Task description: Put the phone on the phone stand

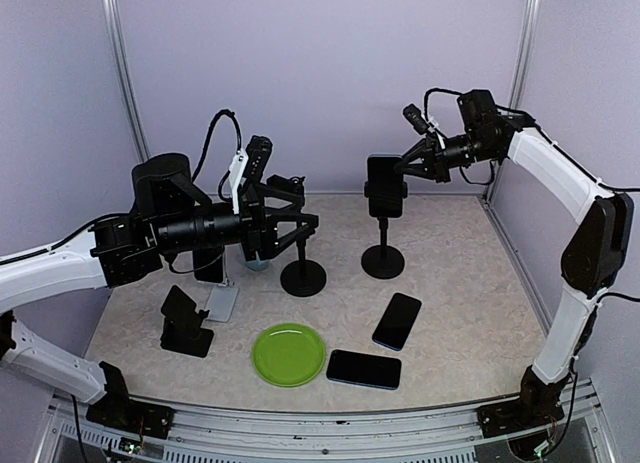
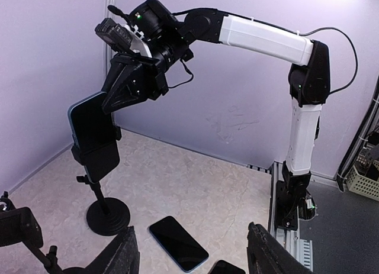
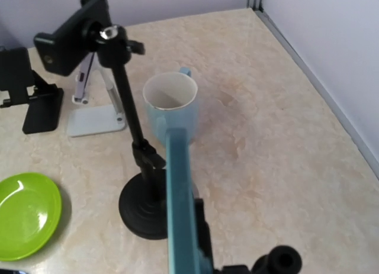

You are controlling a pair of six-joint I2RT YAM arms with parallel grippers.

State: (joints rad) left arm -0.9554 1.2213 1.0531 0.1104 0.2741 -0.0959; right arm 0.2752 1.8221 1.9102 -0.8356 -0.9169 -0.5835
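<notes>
- Left gripper (image 2: 189, 229) hangs open with nothing between its fingers (image 2: 121, 253), which the frame's lower edge cuts off.
- Right gripper (image 2: 118, 90) is closed, its tips at the top edge of the phone (image 2: 89, 123); whether they pinch it is hard to tell.
- That phone sits upright in the clamp of the phone stand (image 2: 106, 213); the right wrist view shows it only edge-on.
- Just left, an empty clamp stand (image 1: 303, 273) and a mug (image 3: 172, 105); from above the left arm hides most of the mug.
- Two spare phones (image 1: 397, 321) and a green plate (image 1: 289, 353) lie near the front edge; the table (image 1: 460, 283) is bare from the stand to the right rail.
</notes>
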